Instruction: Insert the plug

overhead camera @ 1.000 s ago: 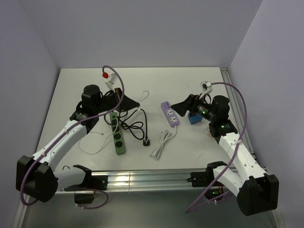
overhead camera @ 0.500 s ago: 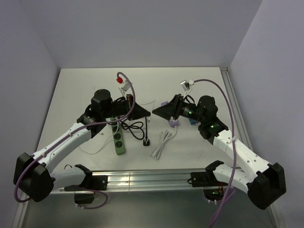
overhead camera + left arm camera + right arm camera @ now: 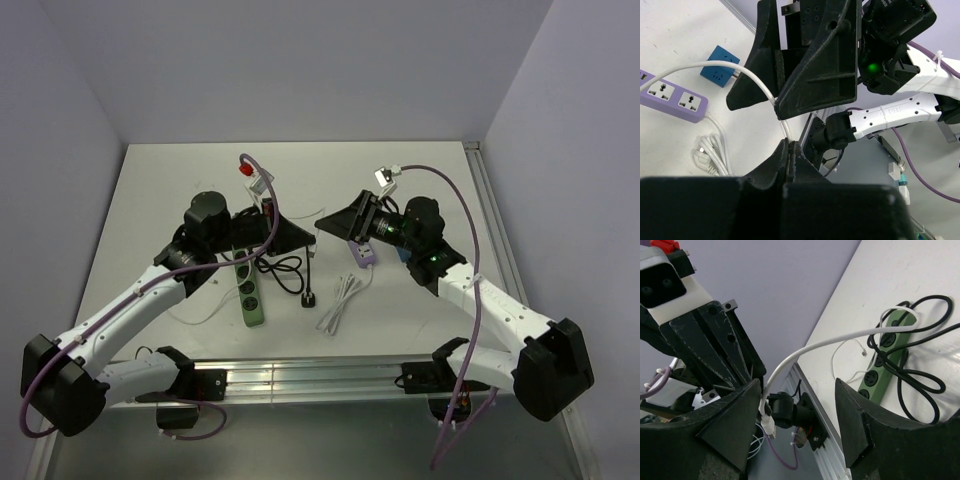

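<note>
A small bright blue cube sits on the white table beyond the purple socket strip point(image 3: 675, 97); in the top view my right arm mostly hides it. My left gripper point(image 3: 789, 142) is shut on a thin white cable point(image 3: 760, 80) and holds it above the table centre point(image 3: 305, 238). The right gripper point(image 3: 797, 381) faces it tip to tip point(image 3: 325, 228), with jaws open. The cable point(image 3: 805, 350) arcs down past its left finger and ends in a small white connector point(image 3: 767, 425). Nothing is pinched between the right fingers.
A long green power strip point(image 3: 250, 290) lies left of centre with a black cord point(image 3: 285, 272) looped beside it. A bundled white cable point(image 3: 340, 300) lies below the purple strip point(image 3: 360, 250). Walls close the table at the back and sides.
The right arm swung left, away from the blue cube, to meet the left gripper, and its jaws have narrowed. The left gripper shifted right, still shut on the white cable.
</note>
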### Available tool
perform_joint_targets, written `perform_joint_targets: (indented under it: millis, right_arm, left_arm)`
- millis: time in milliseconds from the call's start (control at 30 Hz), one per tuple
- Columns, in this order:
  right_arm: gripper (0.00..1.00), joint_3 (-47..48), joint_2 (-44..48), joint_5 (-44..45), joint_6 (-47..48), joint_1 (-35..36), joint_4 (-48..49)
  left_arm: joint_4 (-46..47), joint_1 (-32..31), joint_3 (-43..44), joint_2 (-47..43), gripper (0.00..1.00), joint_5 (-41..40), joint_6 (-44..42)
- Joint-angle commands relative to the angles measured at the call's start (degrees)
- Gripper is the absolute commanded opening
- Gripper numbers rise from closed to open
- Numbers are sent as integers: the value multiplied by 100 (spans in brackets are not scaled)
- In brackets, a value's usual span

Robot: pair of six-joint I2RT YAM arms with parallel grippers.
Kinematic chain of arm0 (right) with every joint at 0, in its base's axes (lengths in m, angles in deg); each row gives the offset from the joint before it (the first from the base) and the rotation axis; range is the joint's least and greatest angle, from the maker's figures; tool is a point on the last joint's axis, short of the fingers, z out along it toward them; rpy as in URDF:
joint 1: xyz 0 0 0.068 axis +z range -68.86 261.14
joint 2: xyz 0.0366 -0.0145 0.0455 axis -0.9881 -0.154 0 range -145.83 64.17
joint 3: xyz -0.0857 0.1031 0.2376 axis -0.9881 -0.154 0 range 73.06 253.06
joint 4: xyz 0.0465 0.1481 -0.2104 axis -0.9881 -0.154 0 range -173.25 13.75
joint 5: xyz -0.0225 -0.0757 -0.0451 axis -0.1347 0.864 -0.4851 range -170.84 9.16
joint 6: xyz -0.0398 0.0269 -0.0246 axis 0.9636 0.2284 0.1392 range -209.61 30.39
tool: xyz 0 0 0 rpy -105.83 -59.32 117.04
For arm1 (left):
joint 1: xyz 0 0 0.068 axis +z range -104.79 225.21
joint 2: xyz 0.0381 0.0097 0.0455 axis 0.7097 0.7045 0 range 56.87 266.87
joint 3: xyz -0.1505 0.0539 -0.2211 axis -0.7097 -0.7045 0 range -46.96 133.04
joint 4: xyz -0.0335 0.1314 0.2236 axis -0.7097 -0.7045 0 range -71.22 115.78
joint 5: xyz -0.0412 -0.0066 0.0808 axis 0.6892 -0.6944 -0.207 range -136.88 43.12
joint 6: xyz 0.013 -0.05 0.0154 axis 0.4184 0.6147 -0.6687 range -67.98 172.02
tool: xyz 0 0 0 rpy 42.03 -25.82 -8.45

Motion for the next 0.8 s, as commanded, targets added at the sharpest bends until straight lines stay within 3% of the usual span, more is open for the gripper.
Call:
perform_joint_targets:
  millis: [0,200,300,333,433,533,600,633,667,767]
  right_arm:
    - [68,256,-188,-56,-273,34,668]
    - [59,449,-557,-267,-607,69,1091]
    - [36,511,-671,-329,-783,113,1327]
    - [17,519,-680,-311,-827,157,1355]
    - [0,572,-654,-119,-968,253,1338]
    - [0,677,-505,354,-995,368,917]
    - [0,800,-356,733,-837,499,200]
    - [0,940,-277,1057,-732,561,-5]
    - [0,994,-241,1173,-696,640,-251]
    - [0,1283,-109,1559,-381,658,-751]
  left_arm:
    - [86,-57,35,-121,0,-29,-111]
    - [-28,-57,0,-191,0,-125,-181]
    - [-177,-66,8,-262,0,-440,-243]
    - [-256,-66,17,-288,1,-581,-269]
    - [-563,-109,26,-411,1,-1317,-479]
    - [-722,-197,-62,-700,10,-2440,-559]
    - [-714,-294,-246,-1017,28,-2796,-577]
    - [-687,-312,-290,-1183,42,-3067,-586]
    - [-670,-364,-360,-1254,47,-3148,-586]
    - [-713,-417,-361,-1456,55,-3499,-542]
